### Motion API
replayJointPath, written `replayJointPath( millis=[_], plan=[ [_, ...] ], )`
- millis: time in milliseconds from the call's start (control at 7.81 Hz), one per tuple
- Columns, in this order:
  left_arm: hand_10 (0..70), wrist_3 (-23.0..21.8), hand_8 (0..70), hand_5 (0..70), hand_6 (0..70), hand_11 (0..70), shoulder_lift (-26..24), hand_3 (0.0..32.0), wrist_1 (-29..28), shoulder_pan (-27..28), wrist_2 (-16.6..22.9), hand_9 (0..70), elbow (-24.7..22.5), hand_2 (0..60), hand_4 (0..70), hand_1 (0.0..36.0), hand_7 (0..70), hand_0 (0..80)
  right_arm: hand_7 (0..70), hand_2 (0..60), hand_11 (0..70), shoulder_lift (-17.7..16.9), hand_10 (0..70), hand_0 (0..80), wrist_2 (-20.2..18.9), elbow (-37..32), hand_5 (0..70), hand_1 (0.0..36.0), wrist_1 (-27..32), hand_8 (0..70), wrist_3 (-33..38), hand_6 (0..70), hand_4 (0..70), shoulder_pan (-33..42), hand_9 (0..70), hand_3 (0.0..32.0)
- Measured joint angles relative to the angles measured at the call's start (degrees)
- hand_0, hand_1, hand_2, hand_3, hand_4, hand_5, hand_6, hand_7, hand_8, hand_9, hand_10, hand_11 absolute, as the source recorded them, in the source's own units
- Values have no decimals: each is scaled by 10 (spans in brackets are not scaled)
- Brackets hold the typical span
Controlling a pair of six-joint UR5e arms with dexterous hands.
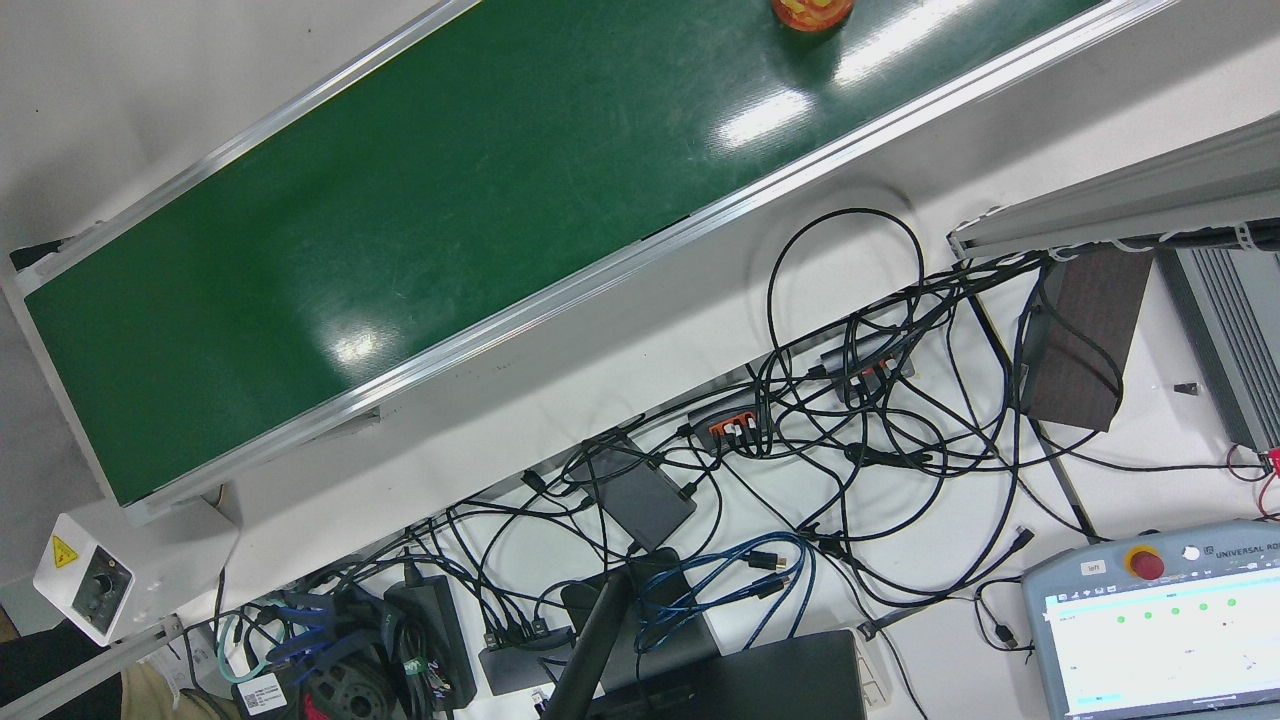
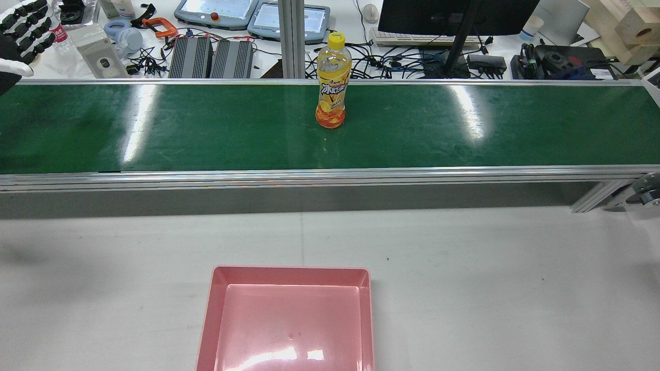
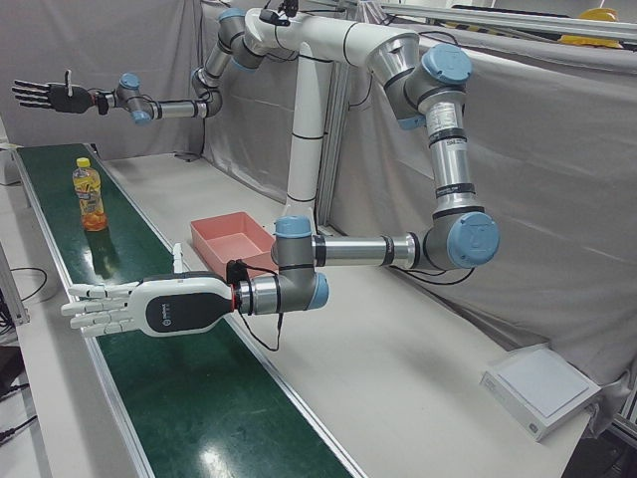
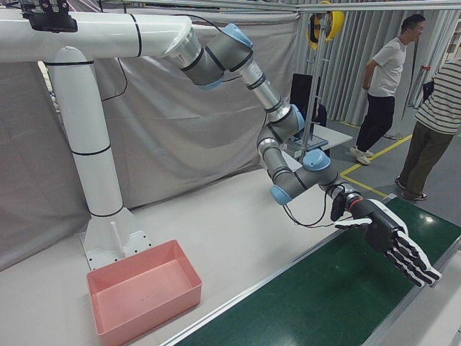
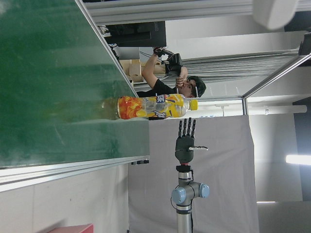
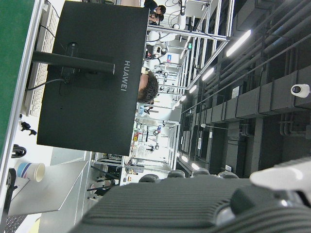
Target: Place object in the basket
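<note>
Green conveyor belt [image 2: 206, 129], cluttered benches

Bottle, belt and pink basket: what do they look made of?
Bottle: clear plastic, seemingly; orange drink shows through, printed label, yellow cap. Belt: glossy green rubber or PVC, streaked with light glare, with metal side rails. Pink basket: smooth moulded plastic, shiny floor.
</note>
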Motion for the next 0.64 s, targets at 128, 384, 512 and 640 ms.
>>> replayJointPath(
  millis=[128, 384, 512, 640],
  plan=[
    [18, -1, 0, 80, 0, 53, 0, 0, -5, 0, -1, 0, 0, 0, 0, 133, 0, 718, 0, 0, 0, 0, 0, 0, 0, 0, 0, 0, 0, 0, 0, 0, 0, 0, 0, 0],
    [14, -3, 0, 53, 0, 43, 0, 0, -22, 3, -2, 0, 2, 0, 0, 109, 0, 624, 0, 0, 0, 0, 0, 0, 0, 0, 0, 0, 0, 0, 0, 0, 0, 0, 0, 0],
    [12, -4, 0, 50, 0, 41, 0, 0, -28, 4, -4, 0, 3, 0, 0, 104, 0, 616, 0, 0, 0, 0, 0, 0, 0, 0, 0, 0, 0, 0, 0, 0, 0, 0, 0, 0],
    [13, -4, 0, 54, 0, 44, 0, 0, -30, 5, -6, 0, 5, 0, 0, 113, 0, 633, 0, 0, 0, 0, 0, 0, 0, 0, 0, 0, 0, 0, 0, 0, 0, 0, 0, 0]
  ],
)
